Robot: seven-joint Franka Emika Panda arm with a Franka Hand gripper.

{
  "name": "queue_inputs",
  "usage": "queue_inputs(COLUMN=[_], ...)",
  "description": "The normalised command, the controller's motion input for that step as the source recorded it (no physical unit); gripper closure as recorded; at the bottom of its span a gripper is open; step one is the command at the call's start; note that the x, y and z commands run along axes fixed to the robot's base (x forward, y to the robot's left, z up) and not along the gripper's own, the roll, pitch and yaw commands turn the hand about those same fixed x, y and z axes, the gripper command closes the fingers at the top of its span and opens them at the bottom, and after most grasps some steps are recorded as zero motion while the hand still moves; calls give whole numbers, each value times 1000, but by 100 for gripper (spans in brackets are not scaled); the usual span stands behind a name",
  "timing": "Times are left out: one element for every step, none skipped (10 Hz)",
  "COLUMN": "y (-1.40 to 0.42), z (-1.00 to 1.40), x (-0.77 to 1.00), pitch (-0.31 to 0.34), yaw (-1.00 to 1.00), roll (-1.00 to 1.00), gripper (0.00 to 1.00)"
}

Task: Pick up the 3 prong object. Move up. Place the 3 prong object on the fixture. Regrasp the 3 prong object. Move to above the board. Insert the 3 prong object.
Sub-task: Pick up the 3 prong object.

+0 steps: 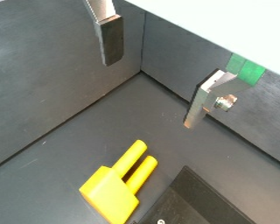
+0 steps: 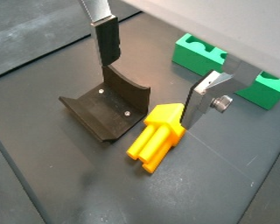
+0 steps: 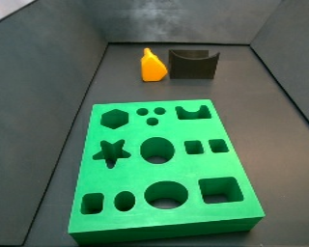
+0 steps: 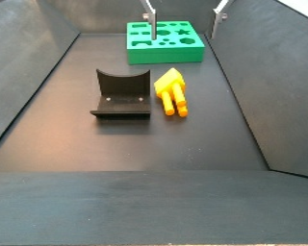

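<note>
Dark grey floor (image 4: 143, 202), matching sloped walls (image 3: 54, 87), seemingly even lighting

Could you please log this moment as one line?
gripper: open, above floor, empty | 3 prong object: on floor beside fixture | board: empty

My gripper (image 2: 154, 74) hangs in the air with its jaws spread wide and nothing between them. In both wrist views my two fingers (image 1: 111, 39) show as flat silver plates with dark pads, well apart from each other, tips pointing down toward the floor and touching nothing. In a side view only the tips of my fingers (image 4: 149, 16) poke into sight at the far end of the scene, high up. The rest of my arm is out of sight.
</note>
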Motion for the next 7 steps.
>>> queue_inputs(y=[-203, -126, -223, -269, -157, -83, 0], z=[-146, -720, -871, -1000, -1000, -1000, -1000], x=[154, 80, -94, -31, 0, 0, 20], pitch=[109, 37, -59, 0, 0, 21, 83], yaw=[-63, -26, 0, 14, 40, 54, 20], roll=[77, -73, -79, 3, 39, 53, 31], gripper=[0, 0, 0, 0, 0, 0, 0])
